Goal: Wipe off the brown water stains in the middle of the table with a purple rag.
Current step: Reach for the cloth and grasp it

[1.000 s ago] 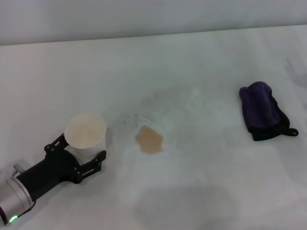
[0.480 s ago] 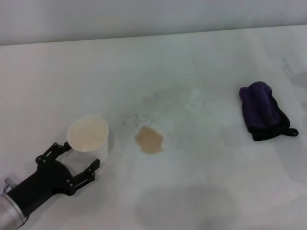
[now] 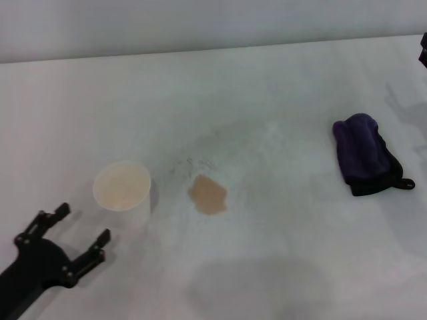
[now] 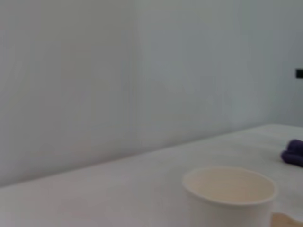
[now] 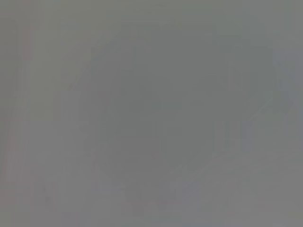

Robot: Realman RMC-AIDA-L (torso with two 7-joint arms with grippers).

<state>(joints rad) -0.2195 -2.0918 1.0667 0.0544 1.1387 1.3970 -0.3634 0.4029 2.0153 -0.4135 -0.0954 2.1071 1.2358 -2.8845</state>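
Note:
The brown water stain is a small tan blotch in the middle of the white table. The purple rag lies bunched at the right, with a black edge and loop; a corner of it shows in the left wrist view. My left gripper is open and empty at the near left, just short of the white paper cup. A dark bit of my right arm shows at the far right edge; its fingers are out of view.
The white paper cup stands upright left of the stain and fills the near part of the left wrist view. Faint grey speckles lie just beyond the stain. The right wrist view shows only grey.
My left gripper has let go of the cup and drawn back toward the near left edge. The cup stays standing. A bit of the right arm has appeared at the far right.

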